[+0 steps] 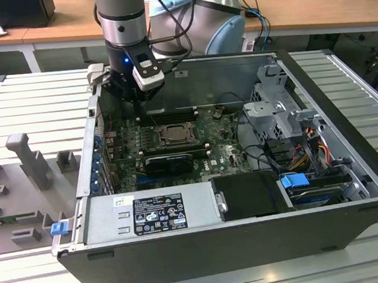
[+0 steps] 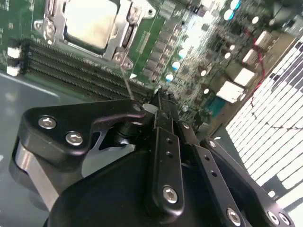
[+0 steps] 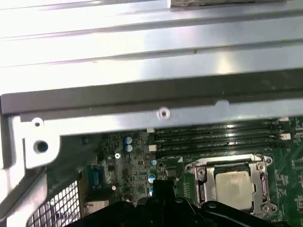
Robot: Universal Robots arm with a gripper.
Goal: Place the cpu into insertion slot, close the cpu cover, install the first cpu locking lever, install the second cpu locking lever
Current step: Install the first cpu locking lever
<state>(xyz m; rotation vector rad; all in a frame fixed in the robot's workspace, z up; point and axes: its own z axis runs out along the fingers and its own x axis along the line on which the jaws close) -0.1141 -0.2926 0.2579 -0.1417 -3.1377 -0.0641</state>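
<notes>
Cpu (image 2: 90, 23) seated, cover (image 2: 126, 32) down over it. Gripper (image 2: 162, 97) just beside the cover — fingers (image 2: 164, 127) clenched together, thin lever (image 2: 128, 85) standing near them.

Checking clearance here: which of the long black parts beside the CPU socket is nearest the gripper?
The memory slots, the parallel strips between the cpu and the case wall, ending by the gripper. The expansion card lies beyond the cpu, by the power supply.

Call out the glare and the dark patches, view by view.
First wrist view: glare washes out the slatted metal table top; the cpu is evenly lit. Second wrist view: the perforated panel blows out white, the gripper looks dark. Exterior view: the motherboard lies shaded inside the case.
</notes>
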